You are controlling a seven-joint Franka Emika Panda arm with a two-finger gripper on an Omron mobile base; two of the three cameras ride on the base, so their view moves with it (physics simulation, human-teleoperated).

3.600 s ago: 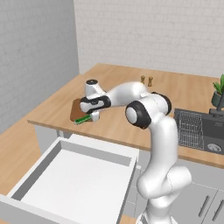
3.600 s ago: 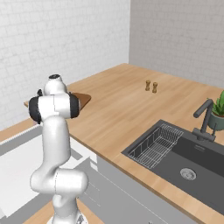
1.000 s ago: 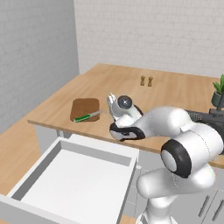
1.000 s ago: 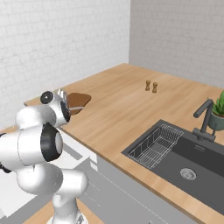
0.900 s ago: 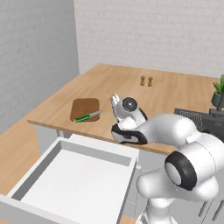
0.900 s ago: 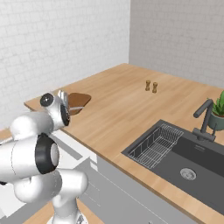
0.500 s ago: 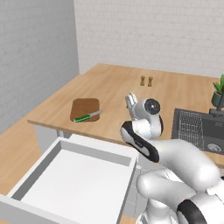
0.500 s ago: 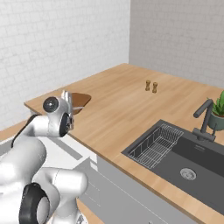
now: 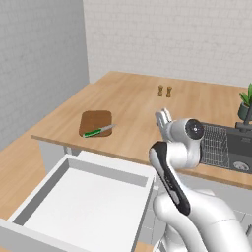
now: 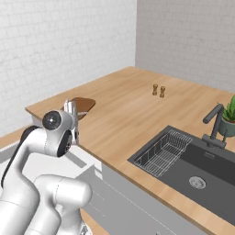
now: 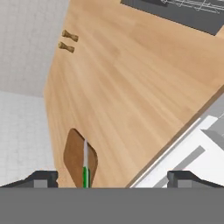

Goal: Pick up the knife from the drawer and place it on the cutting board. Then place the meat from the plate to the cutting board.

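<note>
- Small green-handled knife with short silver blade (image 9: pixel 98 131) is seen lying on the flat dark-brown wooden cutting board (image 9: pixel 95 121), blade tip hanging past the board's edge
- Two-finger gripper (image 9: pixel 163 117) is held above the light wooden counter (image 9: pixel 133 106), well apart from knife and board; fingers spread wide, nothing between them
- In hand view the knife (image 11: pixel 85 167) is seen far off, between the two dark fingertips (image 11: pixel 41 178)
- Wide white pull-out drawer (image 9: pixel 78 202) is left open below the counter edge
</note>
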